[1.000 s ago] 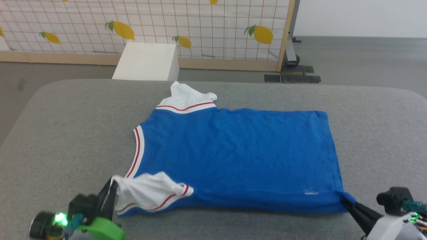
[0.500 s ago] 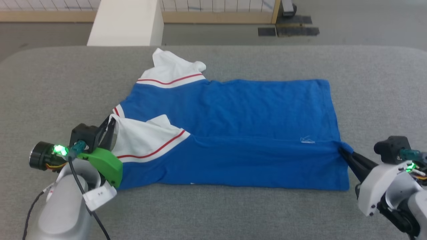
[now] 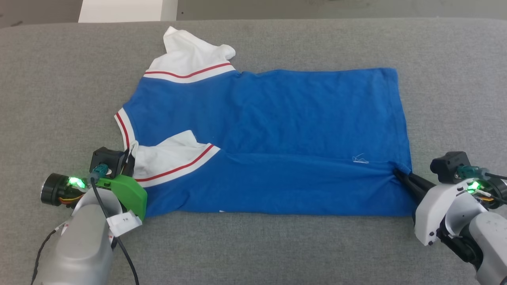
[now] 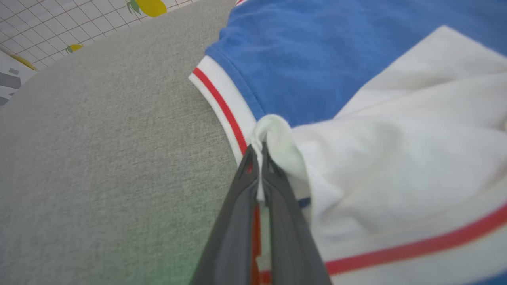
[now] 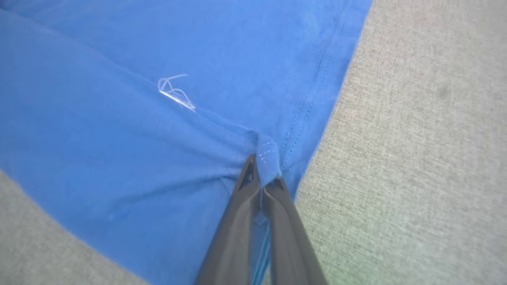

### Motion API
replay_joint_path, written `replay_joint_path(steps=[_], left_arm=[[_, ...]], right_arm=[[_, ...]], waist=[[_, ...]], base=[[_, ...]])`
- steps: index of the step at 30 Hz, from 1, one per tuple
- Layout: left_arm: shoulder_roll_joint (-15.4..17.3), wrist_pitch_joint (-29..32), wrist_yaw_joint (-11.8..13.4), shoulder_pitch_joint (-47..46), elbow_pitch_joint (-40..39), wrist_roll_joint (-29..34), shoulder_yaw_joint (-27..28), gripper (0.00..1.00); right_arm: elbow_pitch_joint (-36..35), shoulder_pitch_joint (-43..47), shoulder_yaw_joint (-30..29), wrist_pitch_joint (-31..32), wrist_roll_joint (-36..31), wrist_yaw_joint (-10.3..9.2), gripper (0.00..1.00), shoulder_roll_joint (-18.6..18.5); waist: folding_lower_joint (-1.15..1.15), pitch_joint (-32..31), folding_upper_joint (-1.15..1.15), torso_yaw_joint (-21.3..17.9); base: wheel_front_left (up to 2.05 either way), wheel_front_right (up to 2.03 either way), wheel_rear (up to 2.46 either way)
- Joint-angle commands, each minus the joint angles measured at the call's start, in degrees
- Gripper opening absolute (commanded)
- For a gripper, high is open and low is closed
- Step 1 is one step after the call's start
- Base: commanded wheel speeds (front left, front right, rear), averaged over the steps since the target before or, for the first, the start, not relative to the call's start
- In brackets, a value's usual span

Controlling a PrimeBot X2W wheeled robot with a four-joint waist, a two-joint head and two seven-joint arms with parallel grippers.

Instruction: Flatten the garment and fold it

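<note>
Left fingers point(image 4: 237, 213) pinching garment point(image 3: 277, 130) sleeve point(image 4: 396, 158), right fingers point(image 5: 237, 221) pinching hem point(image 5: 269, 162)

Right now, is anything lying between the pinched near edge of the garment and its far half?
Nothing visible. The left tool pinches the near white sleeve, the right tool the blue hem corner; the far half of the garment lies bare.

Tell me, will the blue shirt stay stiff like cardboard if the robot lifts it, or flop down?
Probably flop: the shirt puckers where the left tool and right tool pinch it, and its near edge lies folded over itself. It looks thin, so likely light. The grey surface looks fuzzy, so it may drag, not slide.
</note>
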Motion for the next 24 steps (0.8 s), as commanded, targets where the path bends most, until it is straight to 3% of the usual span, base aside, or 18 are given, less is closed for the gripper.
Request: replay_joint_path(steps=[1, 2, 3, 4, 5, 7, 8, 17, 21, 24], left_arm=[[-0.43, 0.29, -0.28, -0.01, 2.16, 0.0, -0.78, 0.0], [-0.39, 0.17, -0.31, -0.21, 2.88, -0.23, -0.95, 0.0], [-0.31, 0.04, -0.34, -0.42, 3.69, -0.46, -1.21, 0.33], [-0.26, -0.05, -0.36, -0.57, 4.15, -0.43, -1.56, 0.75], [-0.15, -0.24, -0.36, -0.89, 4.11, -0.28, -1.82, 1.0], [0.27, -0.46, -0.34, -1.1, 3.9, -0.4, -1.67, 1.0], [0.49, -0.52, -0.34, -1.2, 3.59, -0.36, -1.69, 1.0], [5.53, 0.71, -0.42, -2.64, -1.97, 0.35, -4.4, 1.0], [8.27, 7.96, -0.44, -3.62, -5.59, -3.89, -10.82, 1.0], [10.98, 18.02, -0.45, -4.55, -10.69, -12.08, -17.38, 1.0]], right_arm=[[0.64, -0.84, 0.54, -0.37, 0.29, -0.11, 0.0, 0.1], [0.66, -1.05, 0.87, -0.48, 0.42, -0.11, 0.0, 0.07], [0.52, -1.33, 1.15, -0.93, 0.53, -0.11, 0.0, 0.01], [0.49, -1.54, 0.98, -1.61, 0.7, -0.11, 0.0, 0.06], [0.61, -1.64, 0.71, -2.21, 0.86, -0.11, 0.02, 0.04], [0.38, -1.71, 0.36, -3.16, 1.0, -0.11, 0.62, -0.05], [0.22, -1.69, 0.07, -3.58, 1.02, -0.11, 1.0, -0.14], [-2.6, 1.19, -3.66, -4.93, 0.69, -0.11, 1.0, -0.77], [-3.92, 3.03, -5.09, -4.31, -0.05, -0.11, 1.0, -0.47], [-4.75, 4.33, -6.1, -3.84, -0.82, -0.11, 1.0, -0.11]], waist=[[-0.01, -0.61, 0.0, 0.0], [-0.01, -1.03, 0.0, 0.0], [-0.01, -1.6, 0.0, 0.0], [-0.01, -2.11, 0.0, 0.05], [-0.01, -2.98, 0.0, 0.27], [-0.01, -4.64, 0.0, 0.49], [-0.01, -5.31, 0.0, 0.63], [-0.01, -11.53, 0.0, 1.89], [-0.01, -12.55, 0.0, 2.28], [-0.01, -13.0, 0.0, 2.64]], base=[[0.0, 0.0, 0.0], [0.0, 0.0, 0.0], [0.0, 0.0, 0.0], [0.0, 0.0, 0.0], [0.0, 0.0, 0.0], [0.0, 0.0, 0.0], [0.0, 0.0, 0.0], [0.0, 0.0, 0.0], [0.0, 0.0, 0.0], [0.0, 0.0, 0.0]])
